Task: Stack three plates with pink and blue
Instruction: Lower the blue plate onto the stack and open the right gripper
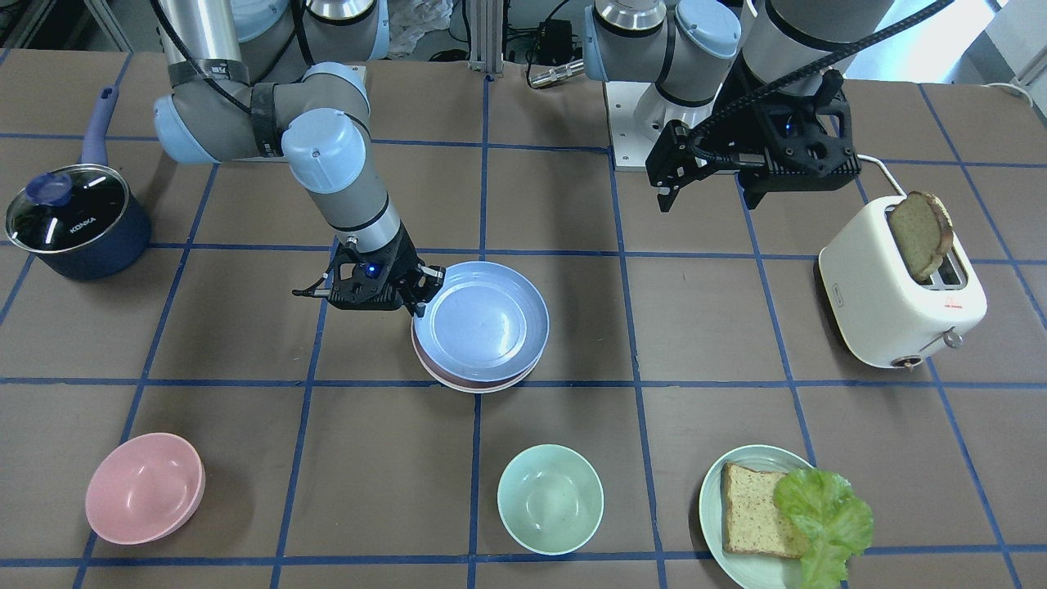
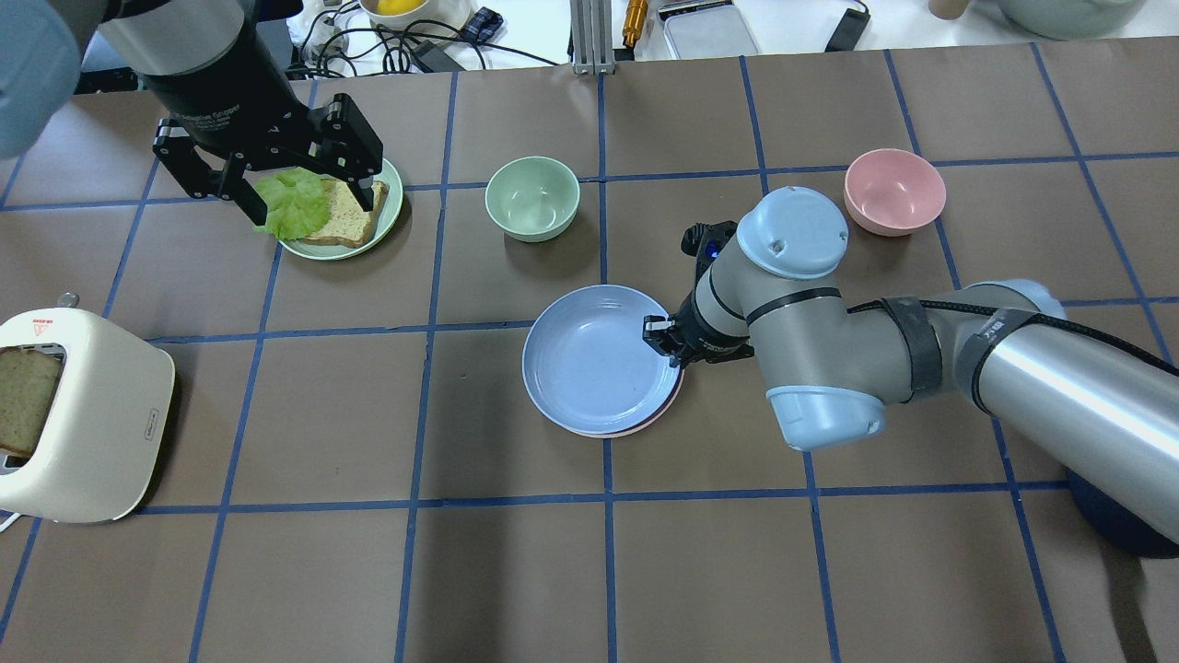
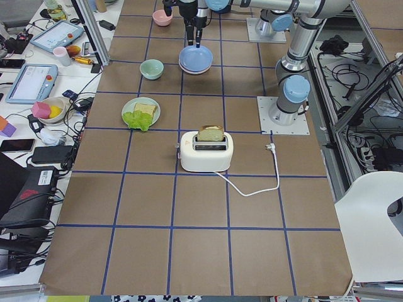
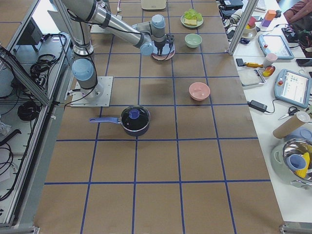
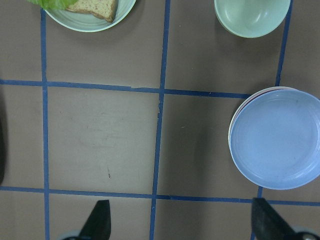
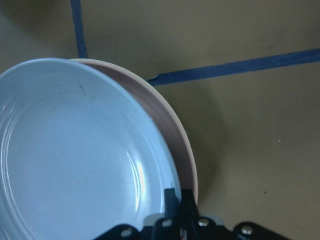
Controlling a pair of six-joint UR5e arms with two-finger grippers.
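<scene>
The light blue plate [image 1: 483, 321] lies on top of the pale pink plate [image 1: 458, 379], slightly off-centre and a little tilted. A cream-white rim [image 1: 484, 389] shows under the pink one. My right gripper [image 1: 423, 299] is shut on the blue plate's rim at the side nearest the robot's right. The right wrist view shows its fingers [image 6: 172, 199] pinching the blue rim [image 6: 80, 150] just inside the pink rim [image 6: 170, 130]. My left gripper [image 1: 667, 176] is open and empty, held high above the table. The stack also shows in the left wrist view [image 5: 277, 137].
A white toaster [image 1: 900, 286] holds a slice of bread. A pale green plate [image 1: 720, 523] carries bread and lettuce. A mint bowl [image 1: 550, 499], a pink bowl [image 1: 146, 488] and a dark lidded pot [image 1: 74, 221] stand around the stack.
</scene>
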